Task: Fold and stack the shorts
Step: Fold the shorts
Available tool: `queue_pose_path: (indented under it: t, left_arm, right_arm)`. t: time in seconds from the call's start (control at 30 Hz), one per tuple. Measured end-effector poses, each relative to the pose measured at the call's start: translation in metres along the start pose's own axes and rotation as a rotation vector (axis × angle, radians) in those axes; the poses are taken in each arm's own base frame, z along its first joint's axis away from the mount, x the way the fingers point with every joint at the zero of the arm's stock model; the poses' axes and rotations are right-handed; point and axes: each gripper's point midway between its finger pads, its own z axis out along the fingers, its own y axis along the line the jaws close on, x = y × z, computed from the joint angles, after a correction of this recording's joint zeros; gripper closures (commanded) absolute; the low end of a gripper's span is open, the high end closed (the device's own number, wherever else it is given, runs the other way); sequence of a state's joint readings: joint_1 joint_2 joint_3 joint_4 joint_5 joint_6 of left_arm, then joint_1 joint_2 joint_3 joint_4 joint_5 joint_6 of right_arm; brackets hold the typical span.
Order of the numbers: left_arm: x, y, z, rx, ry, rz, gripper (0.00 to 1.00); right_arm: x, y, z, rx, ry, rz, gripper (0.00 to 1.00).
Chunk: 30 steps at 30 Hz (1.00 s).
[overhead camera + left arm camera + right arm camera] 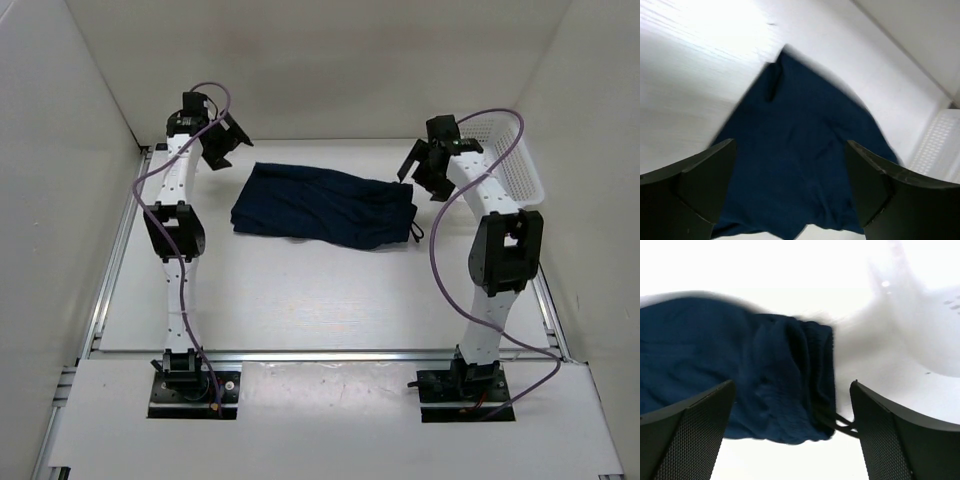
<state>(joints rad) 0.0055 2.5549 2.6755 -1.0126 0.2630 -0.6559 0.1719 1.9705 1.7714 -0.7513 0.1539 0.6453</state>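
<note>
Fingers [700, 185] of left gripper [230, 148] and right gripper [420, 175] spread apart, holding nothing, off opposite ends of the shorts [325, 205]; table [300, 300] shows all round.

The shorts [325, 205] show soft, matt navy cloth, lightly rumpled. The table [690, 75] gleams white, smooth, faintly grained. The basket [522, 160] is white plastic mesh. The right gripper [792, 386] has matt black pads [690, 445], finely dimpled.
</note>
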Motion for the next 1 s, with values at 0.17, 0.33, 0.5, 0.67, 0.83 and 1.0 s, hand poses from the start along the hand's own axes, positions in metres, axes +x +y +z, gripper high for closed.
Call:
queue_pose_path:
  t: [0.17, 0.33, 0.5, 0.67, 0.83, 1.0]
  left_arm:
    - [0.01, 0.023, 0.005, -0.037, 0.043, 0.021, 0.0]
    - [0.022, 0.037, -0.044, -0.091, 0.051, 0.103, 0.0]
    - [0.041, 0.047, -0.076, -0.122, 0.073, 0.158, 0.0]
    - [0.082, 0.084, -0.045, -0.191, 0.207, 0.151, 0.0]
    - [0.125, 0.117, -0.003, -0.256, 0.341, 0.135, 0.0]
    - [0.126, 0.113, 0.007, -0.25, 0.336, 0.127, 0.02]
  right_arm:
    - [0.005, -0.012, -0.004, 0.021, 0.001, -0.014, 0.16]
    - [0.054, -0.044, -0.016, 0.049, 0.077, -0.026, 0.4]
    - [0.087, -0.052, -0.016, 0.016, 0.157, -0.021, 0.07]
    - [0.094, -0.039, -0.012, -0.053, 0.198, -0.022, 0.0]
    - [0.09, -0.024, 0.009, -0.086, 0.224, -0.022, 0.02]
    - [0.095, -0.016, 0.043, -0.095, 0.275, -0.026, 0.33]
